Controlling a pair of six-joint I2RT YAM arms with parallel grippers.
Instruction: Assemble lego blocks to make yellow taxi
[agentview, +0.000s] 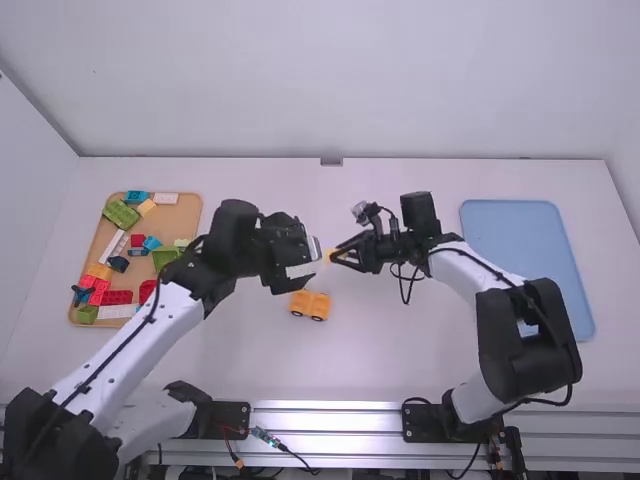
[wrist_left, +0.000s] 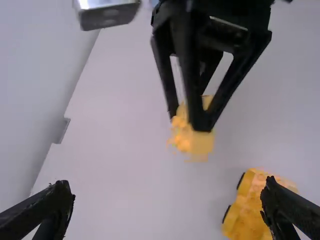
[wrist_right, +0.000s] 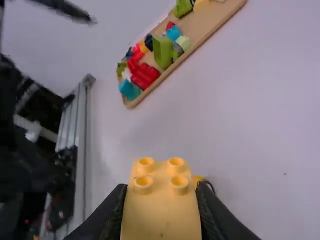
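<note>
On the counter, seen from above, the wheeled yellow block base sits at seven o'clock from the right gripper, which grips a four-stud yellow block. The left gripper stands wide.

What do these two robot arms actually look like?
The left arm and right arm both have smooth white sections joined by chunky black joints. A thin black cable runs along each. The left tool and right tool are black, each with two slim, tapering fingers. A silver-grey box sits near the right tool.
</note>
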